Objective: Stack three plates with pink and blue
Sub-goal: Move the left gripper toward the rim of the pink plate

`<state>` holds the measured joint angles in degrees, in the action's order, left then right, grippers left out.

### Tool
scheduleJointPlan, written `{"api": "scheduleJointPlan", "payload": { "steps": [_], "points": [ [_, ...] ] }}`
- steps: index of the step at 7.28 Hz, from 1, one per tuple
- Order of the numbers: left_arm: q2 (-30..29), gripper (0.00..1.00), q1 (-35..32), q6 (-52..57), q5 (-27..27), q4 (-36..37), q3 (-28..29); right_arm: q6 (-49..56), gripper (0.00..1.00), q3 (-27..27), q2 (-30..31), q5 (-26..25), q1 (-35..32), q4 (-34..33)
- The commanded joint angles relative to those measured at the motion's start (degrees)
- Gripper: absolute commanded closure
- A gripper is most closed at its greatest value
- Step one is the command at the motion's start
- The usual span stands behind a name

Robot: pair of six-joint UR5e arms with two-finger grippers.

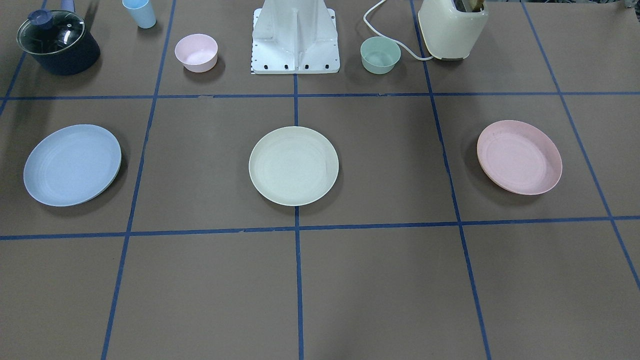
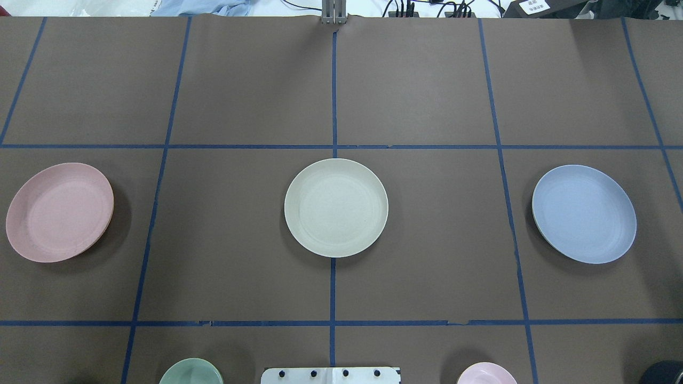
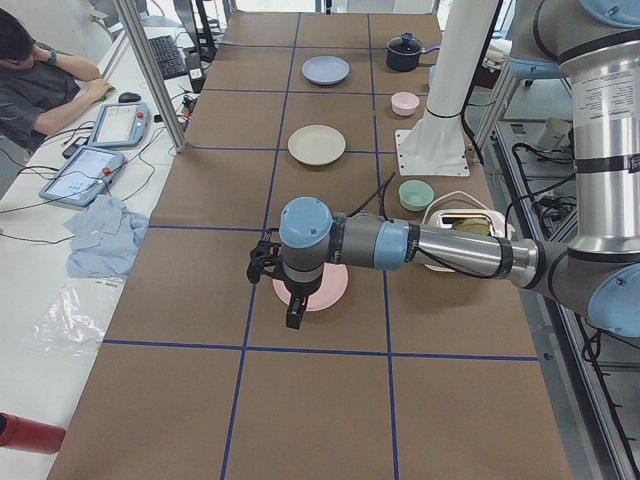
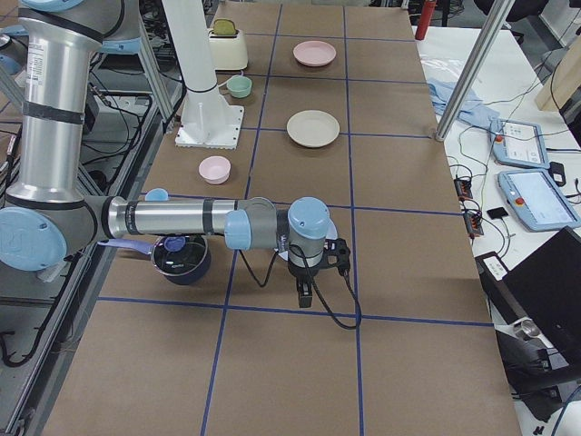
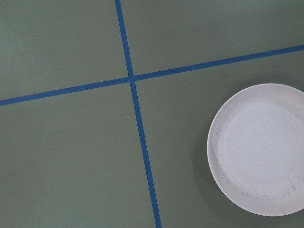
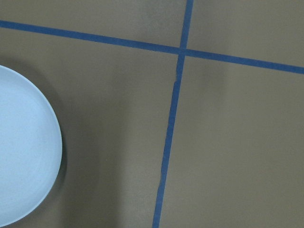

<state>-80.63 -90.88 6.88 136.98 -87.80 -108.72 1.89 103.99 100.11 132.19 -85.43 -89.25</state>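
Note:
Three equal plates lie apart in one row on the brown table. The cream plate is in the middle, the pink plate on my left side, the blue plate on my right side. My left gripper hangs beside the pink plate, seen only in the exterior left view. My right gripper hangs near the blue plate, seen only in the exterior right view. I cannot tell whether either is open or shut. The left wrist view shows the pink plate; the right wrist view shows the blue plate.
Along the robot's side stand a small pink bowl, a mint-green bowl, a dark pot with a glass lid, a blue cup, a cream toaster and the white robot base.

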Motion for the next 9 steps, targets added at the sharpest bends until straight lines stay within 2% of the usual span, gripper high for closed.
{"api": "scheduleJointPlan", "payload": {
  "steps": [1,3,4,6,7,9],
  "points": [
    [0.0,0.00,0.0,0.0,0.0,-3.6,-0.2,0.0,0.00,2.3,-0.1,0.0,0.0,0.0],
    [0.0,0.00,0.0,0.0,0.0,-6.8,-0.4,0.0,0.00,5.1,-1.7,0.3,0.0,0.3],
    [0.0,0.00,0.0,-0.1,-0.5,-9.1,-0.8,0.0,0.00,6.6,-2.0,0.3,0.0,3.2],
    [0.6,0.00,-0.1,0.3,-0.7,-19.5,-0.5,0.0,0.00,6.1,-2.3,-0.6,0.0,13.9],
    [1.0,0.00,-0.1,0.4,-0.8,-25.7,0.3,-0.2,0.00,6.0,-2.6,-0.5,0.1,14.8],
    [-6.7,0.00,-0.1,-0.3,-1.9,-32.8,6.5,-0.4,0.00,5.2,-3.2,0.4,0.0,14.8]
  ]
}}
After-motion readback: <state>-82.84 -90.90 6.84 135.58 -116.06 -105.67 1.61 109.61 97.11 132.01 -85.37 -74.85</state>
